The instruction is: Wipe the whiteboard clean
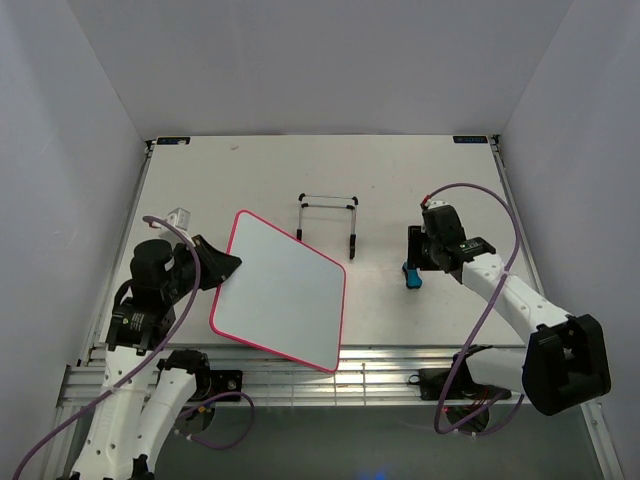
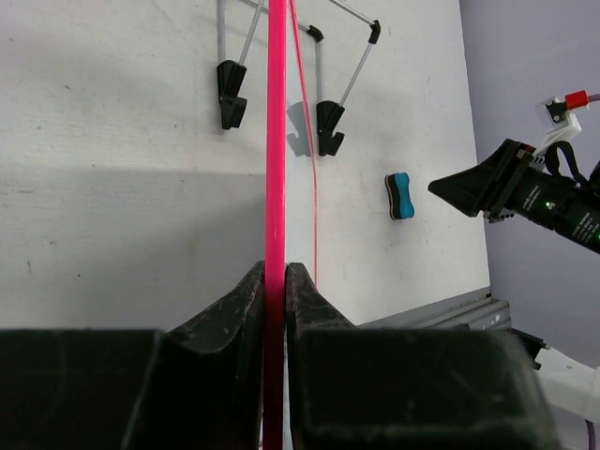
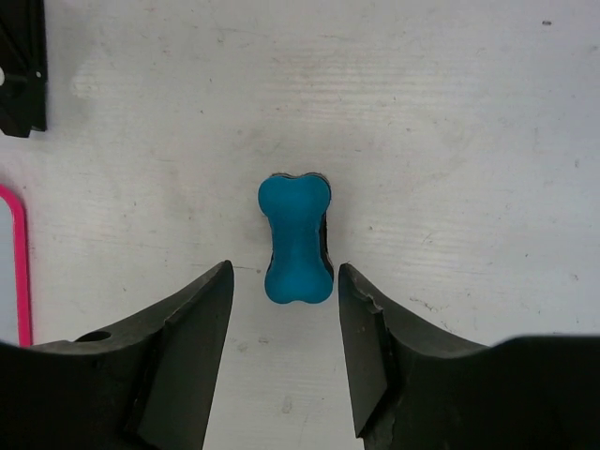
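The whiteboard (image 1: 285,290), white with a pink-red frame and no marks that I can see, sits tilted at the middle left. My left gripper (image 1: 225,268) is shut on its left edge; in the left wrist view the pink frame (image 2: 276,141) runs edge-on between the closed fingers. The blue bone-shaped eraser (image 1: 411,275) lies on the table to the right of the board. My right gripper (image 3: 285,281) is open just above it, and the eraser (image 3: 296,238) sits between and just ahead of the fingertips, not held. It also shows in the left wrist view (image 2: 400,195).
A thin grey metal stand with black joints stands behind the board, also in the left wrist view (image 2: 281,75). The table's near edge with a metal rail (image 1: 380,365) runs just below the board's lower corner. White walls close in the sides and back.
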